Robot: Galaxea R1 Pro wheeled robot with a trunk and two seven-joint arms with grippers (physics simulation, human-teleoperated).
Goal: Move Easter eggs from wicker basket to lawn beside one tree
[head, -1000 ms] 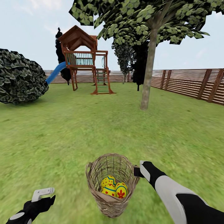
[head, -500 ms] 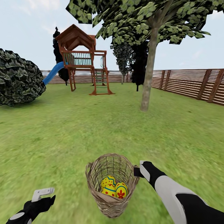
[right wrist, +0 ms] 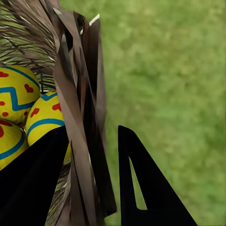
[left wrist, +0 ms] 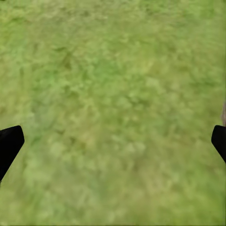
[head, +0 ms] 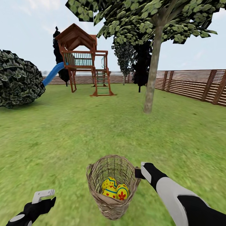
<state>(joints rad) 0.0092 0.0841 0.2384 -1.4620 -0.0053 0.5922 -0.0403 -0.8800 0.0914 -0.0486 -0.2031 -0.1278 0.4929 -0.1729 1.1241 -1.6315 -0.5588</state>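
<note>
Three Easter eggs (right wrist: 44, 117), one wicker basket (head: 112, 205), two grippers.

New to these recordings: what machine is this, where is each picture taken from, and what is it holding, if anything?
This is a simulated two-armed wheeled robot in a fenced garden. The large picture comes from its head camera, looking over both arms. The two others come from cameras near each gripper.

The right gripper is shut on the rim of the tan open-weave wicker basket; the right wrist view shows one black finger inside the wall and one outside. Yellow Easter eggs with blue zigzags and red marks lie inside; three show in the right wrist view.

The left gripper is open and holds nothing, over the green lawn.

Ahead stands a grey-beige tree trunk, with a wooden playset beyond.
</note>
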